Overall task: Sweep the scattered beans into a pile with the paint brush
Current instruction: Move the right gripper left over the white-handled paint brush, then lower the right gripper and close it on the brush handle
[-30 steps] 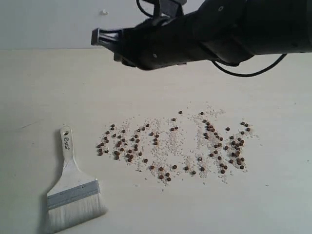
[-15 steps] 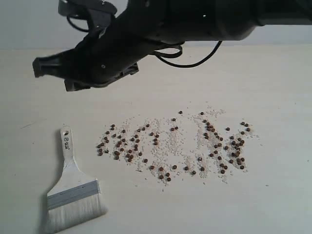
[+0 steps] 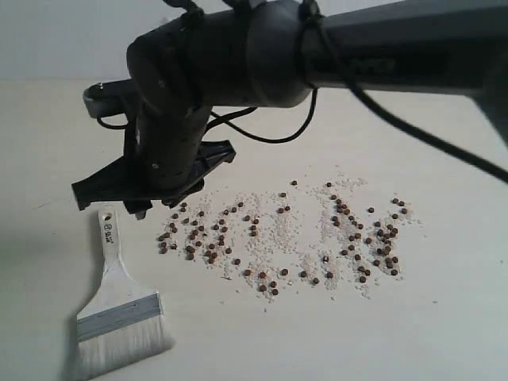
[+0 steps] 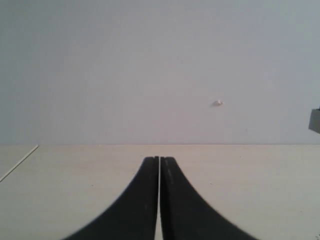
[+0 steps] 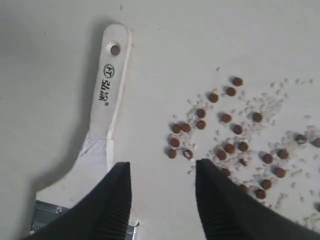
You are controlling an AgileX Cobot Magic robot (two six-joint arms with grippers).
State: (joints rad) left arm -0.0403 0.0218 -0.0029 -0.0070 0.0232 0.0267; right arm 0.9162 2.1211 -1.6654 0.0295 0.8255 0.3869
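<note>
right gripper with fingers spread apart and holding nothing, hanging over the paint brush handle, brush lying flat toward the table's left edge, beans scattered across the middle, left gripper pressed closed

Pale table bears the paint brush, scattered beans and whitish grains

Soft, even light covers your pale bench; the paint brush throws a faint shadow, and the right arm looks blurred.
</note>
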